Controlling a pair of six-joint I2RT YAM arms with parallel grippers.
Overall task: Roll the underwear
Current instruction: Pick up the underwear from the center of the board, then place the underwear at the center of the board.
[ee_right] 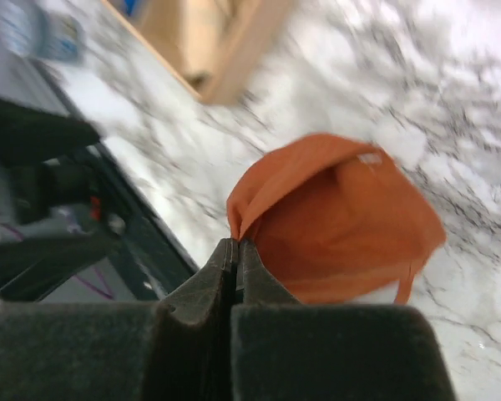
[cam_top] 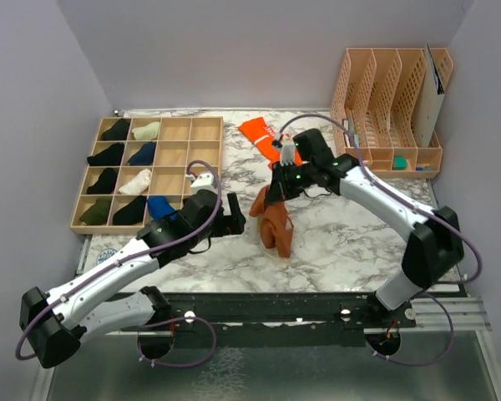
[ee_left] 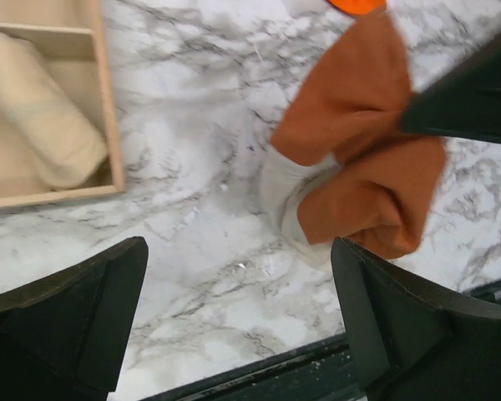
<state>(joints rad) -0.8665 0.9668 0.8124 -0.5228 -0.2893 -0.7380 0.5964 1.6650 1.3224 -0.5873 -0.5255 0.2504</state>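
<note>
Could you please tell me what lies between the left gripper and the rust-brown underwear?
Nothing but bare marble tabletop lies between the open left gripper and the rust-brown underwear. The left wrist view shows this best.

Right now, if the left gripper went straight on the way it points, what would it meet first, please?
Probably the rust-brown underwear, pinched in the right gripper just ahead of the left gripper; depth is unclear, so the marble table might come first.

We are looking down from high behind the near edge, taking in the whole marble surface (cam_top: 334, 251). Our left wrist camera is facing down close over the surface's near edge; our right wrist camera is sitting at about the same height. All three are sharing the rust-brown underwear (cam_top: 275, 227).
</note>
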